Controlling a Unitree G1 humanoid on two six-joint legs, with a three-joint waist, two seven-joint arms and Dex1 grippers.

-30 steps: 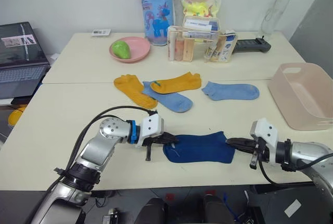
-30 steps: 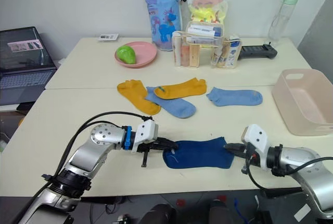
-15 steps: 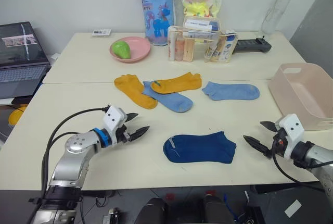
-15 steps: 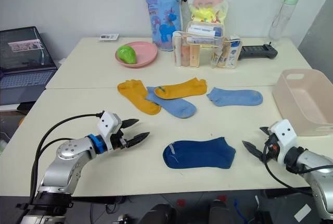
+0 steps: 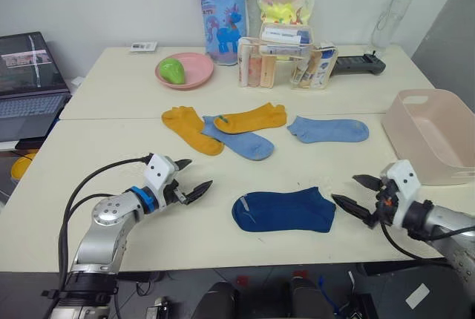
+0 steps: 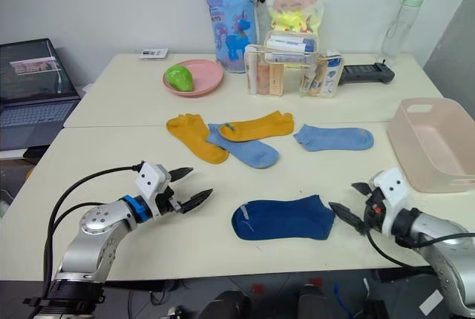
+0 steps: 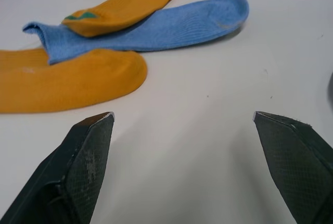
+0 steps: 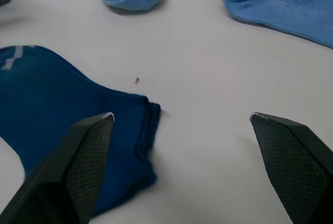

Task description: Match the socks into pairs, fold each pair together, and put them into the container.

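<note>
**Navy pair stacked, not yet folded; bin empty**

Left gripper (image 5: 191,178) and right gripper (image 5: 353,194) both spread wide, holding nothing, flanking the navy socks (image 5: 285,210) at 9 and 3 o'clock. Yellow socks (image 5: 191,127) and light blue socks (image 5: 329,128) lie unpaired at 12 o'clock. Container (image 5: 436,139) at 2 o'clock holds no socks.
</note>
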